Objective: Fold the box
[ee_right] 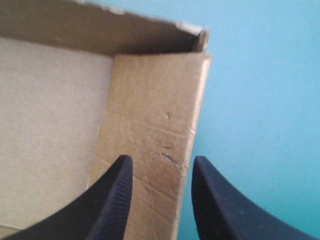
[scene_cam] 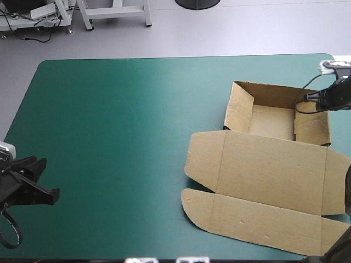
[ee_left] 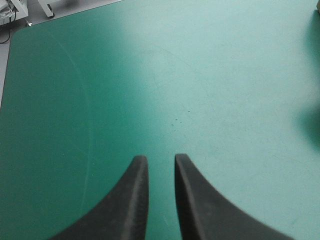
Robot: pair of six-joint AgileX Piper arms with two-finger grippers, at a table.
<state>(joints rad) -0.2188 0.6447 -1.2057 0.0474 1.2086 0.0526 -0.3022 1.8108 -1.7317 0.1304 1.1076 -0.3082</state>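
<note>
Standing as an open tray with the lid laid flat, the box of cut brown board [scene_cam: 263,164] occupies the right part of the bench.

**Condition of the box**
- The tray [scene_cam: 271,121] is the part of the box nearest the far edge of the bench. Its far, left and right walls are raised, and the corner seen in the right wrist view appears tucked.
- The lid [scene_cam: 271,167] joins the near side of the tray and lies flat on the teal-green cover [scene_cam: 120,120]. Its rounded side flaps and its long front flap [scene_cam: 258,222] are spread in the same plane.

**Hands**
- The right hand [ee_right: 161,167], with two broad black curved fingers, is at the right wall of the tray. The fingers are spread, one over the inside of the tray and one over the cover outside it, with the top edge of the wall in the gap. It does not pinch the wall. Contact cannot be confirmed.
- The left hand [ee_left: 160,160] is well apart from the box, beyond the left wall of the tray and over bare cover. Its fingers stand slightly apart and hold nothing.

**Progress (judgement)**
- Done: the tray is formed and its walls stand unaided.
- Left: the lid and its flaps are not yet folded. Any further work concerns these panels. The right wall may also need a final seating, given where the right hand is placed.
</note>
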